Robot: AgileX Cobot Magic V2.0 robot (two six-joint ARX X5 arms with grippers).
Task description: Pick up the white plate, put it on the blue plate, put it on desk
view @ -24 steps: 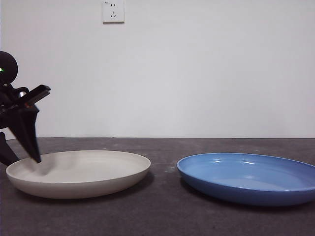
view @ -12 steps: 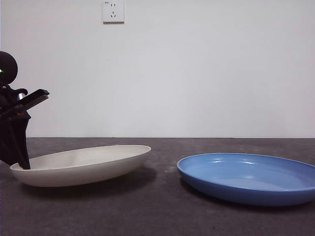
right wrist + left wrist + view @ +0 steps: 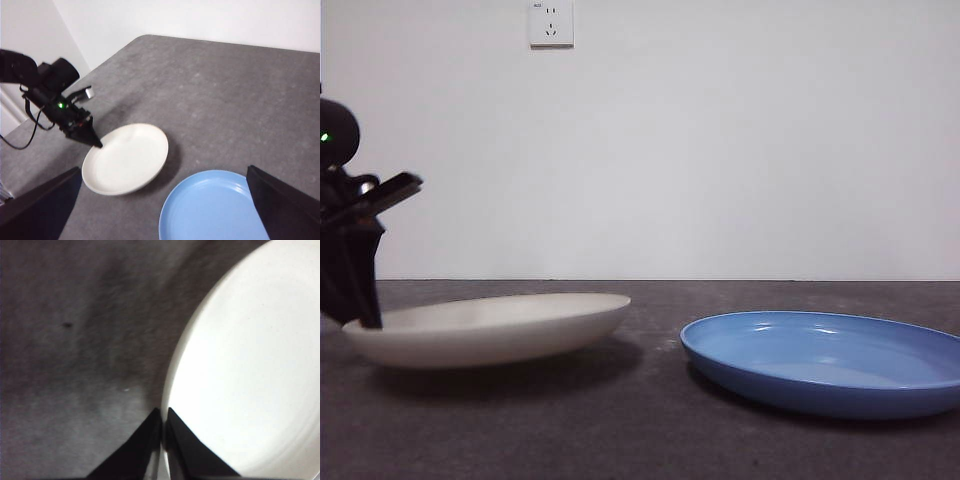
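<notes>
While we work down from the broadest surface to the smallest contact, the risks line up like this:

desk: we see the desk (image 3: 650,430) dark and mottled, bearing the blue plate directly; a dropped plate would strike it edge-first and could skid or chip.

blue plate: we find the blue plate (image 3: 825,360) lying flat and well apart from the lifted one, to its side in the front view. We judge the carry across that gap is where a swing or a low pass could clip its near rim and shove it.

white plate: we see the white plate (image 3: 490,328) raised off the desk with a shadow beneath, tilted, held by one edge only. We think its whole width hangs out from that single pinch, so it may pivot or sag.

left gripper: we see the left gripper (image 3: 162,427) with its jaws pressed together over the white plate's rim, one jaw inside, one outside. We judge a slip likely if the arm speeds up.

right gripper: we see the right gripper (image 3: 160,220) spread wide, high above both plates, holding nothing, waiting.
</notes>
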